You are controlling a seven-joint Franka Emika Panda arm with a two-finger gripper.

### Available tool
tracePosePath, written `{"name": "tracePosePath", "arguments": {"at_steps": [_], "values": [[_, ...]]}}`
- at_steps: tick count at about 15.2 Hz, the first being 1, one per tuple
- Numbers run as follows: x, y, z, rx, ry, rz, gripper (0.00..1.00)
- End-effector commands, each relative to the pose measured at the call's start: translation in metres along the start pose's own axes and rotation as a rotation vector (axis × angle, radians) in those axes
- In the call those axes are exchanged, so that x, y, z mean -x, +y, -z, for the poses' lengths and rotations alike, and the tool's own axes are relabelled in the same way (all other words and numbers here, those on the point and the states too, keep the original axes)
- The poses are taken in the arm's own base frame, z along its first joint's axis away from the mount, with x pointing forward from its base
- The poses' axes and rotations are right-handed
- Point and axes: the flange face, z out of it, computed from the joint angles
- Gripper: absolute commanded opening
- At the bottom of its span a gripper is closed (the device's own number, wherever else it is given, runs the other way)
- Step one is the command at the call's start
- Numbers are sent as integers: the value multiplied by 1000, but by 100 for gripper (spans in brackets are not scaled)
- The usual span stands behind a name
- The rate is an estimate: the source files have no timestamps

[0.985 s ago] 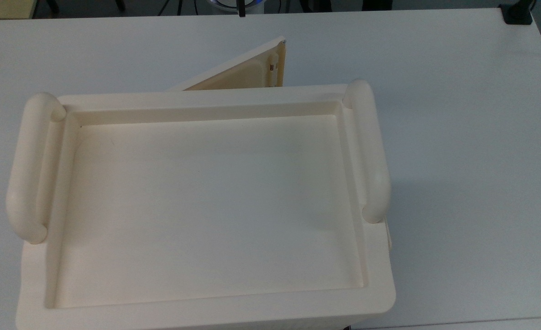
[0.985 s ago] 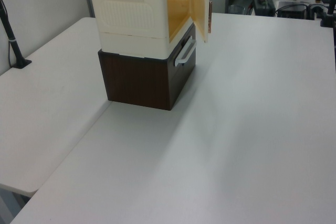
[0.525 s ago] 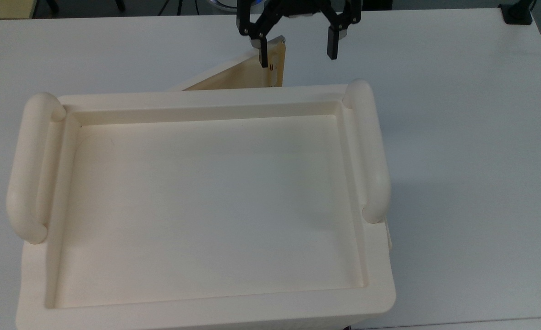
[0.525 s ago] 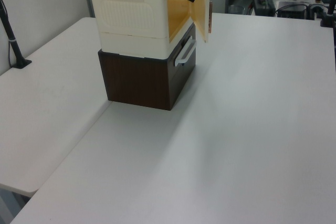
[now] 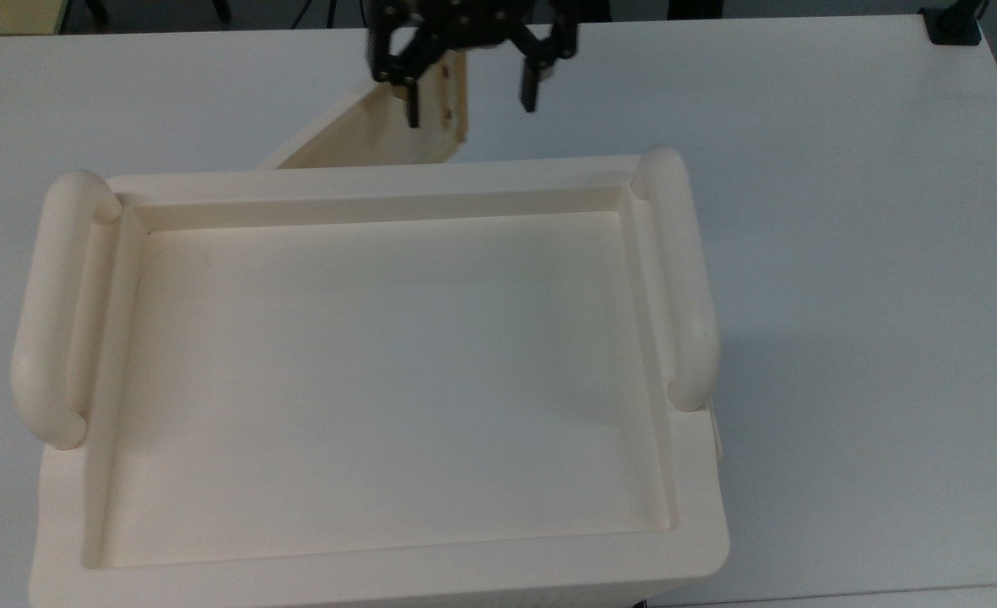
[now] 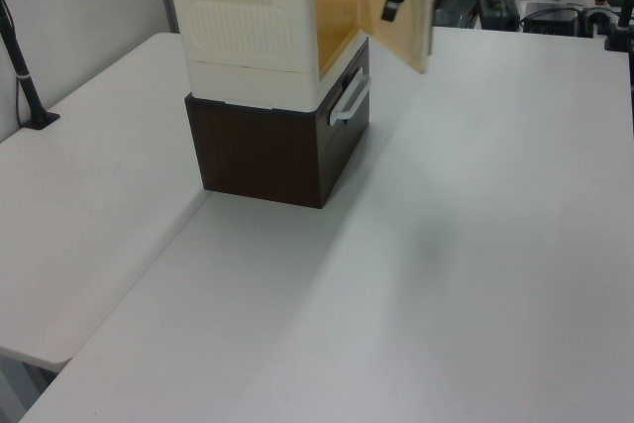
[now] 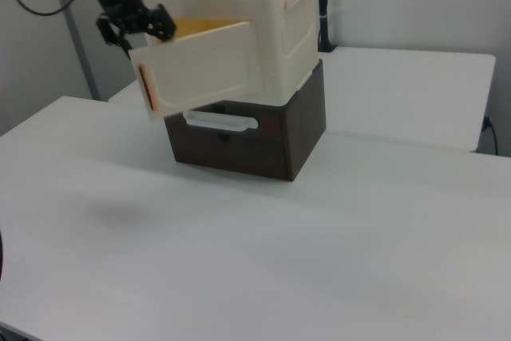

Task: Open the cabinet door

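atop a dark brown base, smooth cream cabinet door (image 7: 204,69) ajar, black end effector (image 5: 470,95) fingers apart, perhaps touching

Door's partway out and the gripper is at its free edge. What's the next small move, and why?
Probably keep sweeping the gripper toward the top view's left, pushing the free edge outward. The cabinet door stands ajar at an angle to the cabinet, not fully swung out, and the open fingers are both on the inner side of its free edge, one finger on its inner face.

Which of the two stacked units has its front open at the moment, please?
The upper cream cabinet: its cabinet door stands swung outward. The dark brown drawer unit beneath stays shut.
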Motion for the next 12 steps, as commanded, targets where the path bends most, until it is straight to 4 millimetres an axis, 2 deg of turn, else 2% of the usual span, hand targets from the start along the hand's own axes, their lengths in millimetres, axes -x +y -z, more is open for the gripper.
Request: {"name": "tracePosePath", "arguments": {"at_steps": [1, 6, 8, 12], "values": [[34, 46, 14, -12, -129, 60, 100], [37, 27, -24, -26, -212, -3, 100], [39, 27, -27, -30, -221, -28, 100], [46, 23, -49, -35, -269, -94, 100]]}}
